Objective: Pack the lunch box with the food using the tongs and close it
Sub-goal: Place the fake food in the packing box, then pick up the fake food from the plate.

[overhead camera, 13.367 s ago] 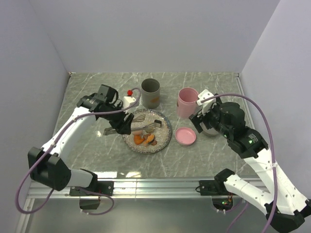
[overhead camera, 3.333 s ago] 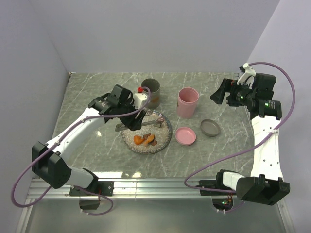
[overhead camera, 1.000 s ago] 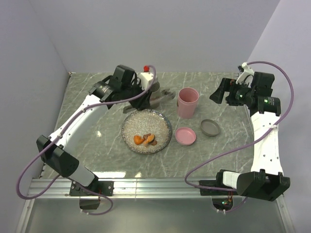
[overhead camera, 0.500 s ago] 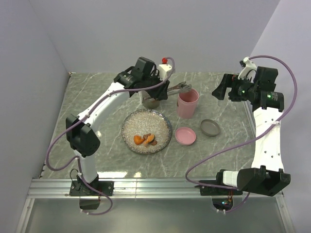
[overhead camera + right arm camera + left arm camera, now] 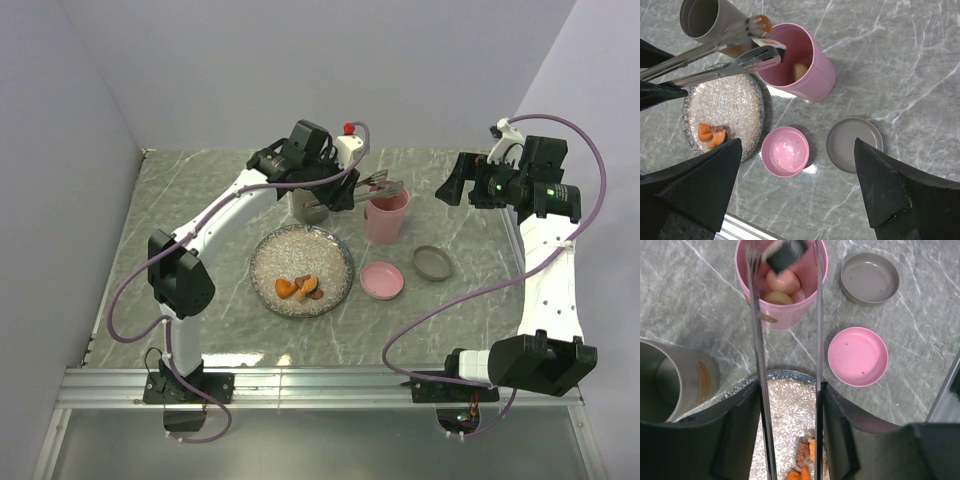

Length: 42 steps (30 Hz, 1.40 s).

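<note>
Cube: at your tongs' tips, above lunch box mouth.
Left hand: grips tongs.
Right hand: open, apart.

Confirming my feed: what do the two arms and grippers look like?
The left arm and right arm have white links, black joints and a purple cable along each. The left gripper and right gripper are black with broad wedge-shaped fingers. A red-capped white block sits on the left wrist; a green light glows on the right.
</note>
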### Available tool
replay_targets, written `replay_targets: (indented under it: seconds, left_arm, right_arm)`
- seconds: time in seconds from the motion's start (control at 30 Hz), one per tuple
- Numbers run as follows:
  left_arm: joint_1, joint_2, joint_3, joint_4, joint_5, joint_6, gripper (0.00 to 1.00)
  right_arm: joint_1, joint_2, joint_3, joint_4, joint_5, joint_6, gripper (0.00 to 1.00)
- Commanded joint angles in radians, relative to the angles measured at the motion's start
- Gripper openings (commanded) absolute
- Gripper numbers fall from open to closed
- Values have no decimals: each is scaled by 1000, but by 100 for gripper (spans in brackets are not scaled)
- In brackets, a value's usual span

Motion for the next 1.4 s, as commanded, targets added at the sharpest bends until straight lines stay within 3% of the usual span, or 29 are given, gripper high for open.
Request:
replay_targets:
  seconds: [0.0, 0.13, 0.33, 0.57, 0.9, 1.17, 1.37]
  left_arm:
    - [-4, 0, 76, 31, 23, -1, 55]
    - [-4, 0, 101, 23, 25, -4, 60]
    - [6, -81, 94, -57, 69, 6, 59]
    - [81, -369, -201, -169, 132, 91, 59]
    - [146, -716, -610, -292, 75, 215, 58]
    - [158, -782, -752, -388, 178, 207, 53]
    - [255, -722, -708, -485, 268, 316, 50]
  right_arm:
    - [-7, -4, 35, 6, -10, -8, 100]
    - [-7, -7, 26, 6, -13, -6, 100]
    - [-9, -17, 32, 0, -6, -11, 100]
    - [-7, -46, 6, 9, -13, -5, 100]
    - [-7, -55, -4, 9, -19, -2, 100]
    - [-6, -70, -31, 7, -79, -17, 100]
    - [-6, -70, -39, 4, -88, -25, 100]
